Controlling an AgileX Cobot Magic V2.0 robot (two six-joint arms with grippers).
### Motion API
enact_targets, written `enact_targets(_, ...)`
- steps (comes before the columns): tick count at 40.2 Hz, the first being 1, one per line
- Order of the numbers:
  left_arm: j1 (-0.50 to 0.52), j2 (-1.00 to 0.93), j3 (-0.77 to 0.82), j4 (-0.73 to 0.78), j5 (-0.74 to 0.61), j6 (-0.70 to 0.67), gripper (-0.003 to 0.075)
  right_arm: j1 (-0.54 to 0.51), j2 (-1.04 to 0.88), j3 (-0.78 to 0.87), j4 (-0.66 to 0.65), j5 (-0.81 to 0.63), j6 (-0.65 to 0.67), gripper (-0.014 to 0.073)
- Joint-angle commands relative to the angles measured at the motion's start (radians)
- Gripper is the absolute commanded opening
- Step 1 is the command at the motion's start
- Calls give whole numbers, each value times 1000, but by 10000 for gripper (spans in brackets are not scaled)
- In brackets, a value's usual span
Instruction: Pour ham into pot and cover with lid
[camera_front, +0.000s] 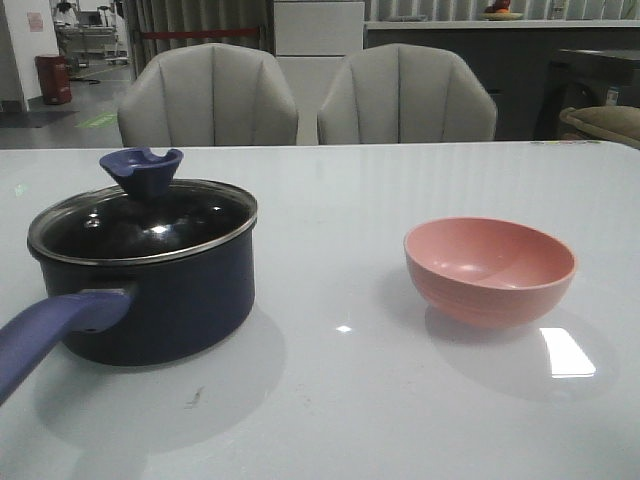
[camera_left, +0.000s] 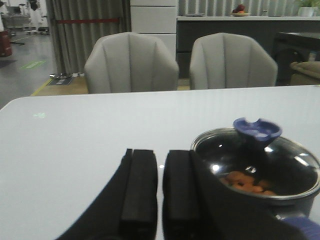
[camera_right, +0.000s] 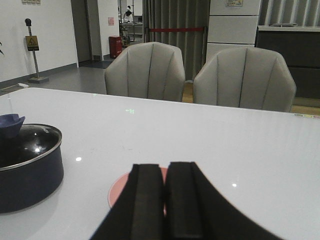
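Observation:
The dark navy pot (camera_front: 150, 300) stands at the table's left, its purple-blue handle (camera_front: 50, 335) pointing toward me. The glass lid (camera_front: 140, 225) with its blue knob (camera_front: 140, 170) sits on the pot. In the left wrist view, orange-pink ham chunks (camera_left: 245, 182) show through the lid (camera_left: 280, 160). The salmon-pink bowl (camera_front: 490, 268) at the right is empty. My left gripper (camera_left: 160, 152) is shut and empty, beside the pot. My right gripper (camera_right: 165, 166) is shut and empty, with the bowl (camera_right: 117, 192) partly hidden behind it. Neither gripper shows in the front view.
Two grey chairs (camera_front: 207, 95) (camera_front: 405, 95) stand behind the table's far edge. The pot (camera_right: 30, 175) also shows in the right wrist view, apart from the bowl. The white table (camera_front: 340, 400) runs bare between pot and bowl.

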Motion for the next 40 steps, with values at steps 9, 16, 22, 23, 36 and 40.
enact_targets(9, 96, -79, 81, -2, -126, -5, 132, 1, 11, -27, 4, -85, 1, 158)
enact_targets(16, 94, -93, 81, -15, -129, -5, 132, 1, 11, -27, 4, -84, 1, 158)
enact_targets(22, 94, -93, 81, -15, -129, -5, 132, 1, 11, -27, 4, -84, 1, 158)
enact_targets(23, 94, -93, 81, -15, -129, -5, 132, 1, 11, -27, 4, -84, 1, 158)
enact_targets(36, 94, -93, 81, -15, -129, -5, 132, 1, 11, -27, 4, -84, 1, 158)
enact_targets(40, 94, -93, 81, -15, -129, -5, 132, 1, 11, -27, 4, -84, 1, 158)
